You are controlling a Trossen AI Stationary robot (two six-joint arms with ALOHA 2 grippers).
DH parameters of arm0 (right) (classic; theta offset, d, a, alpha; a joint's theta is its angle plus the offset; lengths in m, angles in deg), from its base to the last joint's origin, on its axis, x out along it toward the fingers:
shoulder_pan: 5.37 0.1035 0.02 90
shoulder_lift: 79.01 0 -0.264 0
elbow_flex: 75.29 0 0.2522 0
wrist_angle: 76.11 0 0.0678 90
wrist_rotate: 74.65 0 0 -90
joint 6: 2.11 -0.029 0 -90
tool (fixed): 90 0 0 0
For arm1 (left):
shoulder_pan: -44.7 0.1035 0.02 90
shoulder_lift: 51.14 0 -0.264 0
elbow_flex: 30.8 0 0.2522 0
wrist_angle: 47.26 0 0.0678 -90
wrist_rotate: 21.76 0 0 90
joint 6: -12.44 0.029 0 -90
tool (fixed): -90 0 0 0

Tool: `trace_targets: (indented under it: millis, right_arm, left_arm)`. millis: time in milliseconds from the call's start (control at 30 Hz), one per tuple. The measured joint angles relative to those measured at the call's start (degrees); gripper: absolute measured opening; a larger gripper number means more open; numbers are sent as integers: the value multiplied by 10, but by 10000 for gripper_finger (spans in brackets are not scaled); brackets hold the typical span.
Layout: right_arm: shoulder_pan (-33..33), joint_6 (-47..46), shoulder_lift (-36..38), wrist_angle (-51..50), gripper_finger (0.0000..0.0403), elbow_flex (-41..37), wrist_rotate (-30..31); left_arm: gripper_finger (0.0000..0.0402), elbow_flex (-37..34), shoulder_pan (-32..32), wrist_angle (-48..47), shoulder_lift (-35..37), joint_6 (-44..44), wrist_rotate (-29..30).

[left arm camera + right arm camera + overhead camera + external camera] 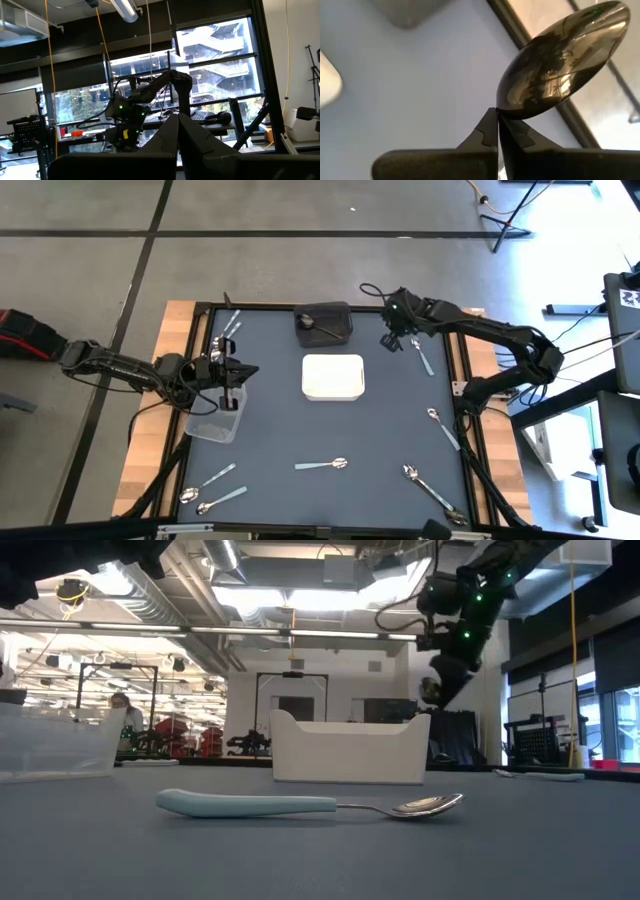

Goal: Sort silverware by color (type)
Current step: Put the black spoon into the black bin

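Note:
My right gripper [392, 340] hangs above the table's far right part, to the right of the black container [322, 323]. It is shut on a dark shiny spoon, whose bowl [560, 65] sticks out past the fingertips and shows in the low view as well [432, 690]. My left gripper [240, 370] is shut and holds nothing, raised over the clear container [215, 418] at the left. Other silverware lies flat on the mat: one spoon [422, 358] just beside my right gripper, and a pale-handled spoon [320, 465] at the near middle. My right gripper pinches the spoon between its two fingertips [490, 125] at the narrow end of the bowl [506, 109]. The fingers hide the handle. They slant down from the table's right side. The spoon is lifted clear of the table, its bowl pointing on past the fingertips.
A white container [333, 377] stands mid-table, and the black container has a spoon in it. More spoons lie at the far left [228, 330], near left [212, 490], right [443, 428] and near right [432, 490]. Wooden strips and a black frame edge the mat.

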Motion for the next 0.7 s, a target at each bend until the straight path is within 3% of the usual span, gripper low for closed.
trace_targets:
  millis: [367, 700]
  right_arm:
    - [44, 24, -3, 56, 0, 59, 1]
    - [43, 20, -50, 120, 0, 134, -53]
  left_arm:
    - [2, 0, 0, 0, 0, 0, 0]
    - [2, 0, 0, 0, 0, 0, 0]
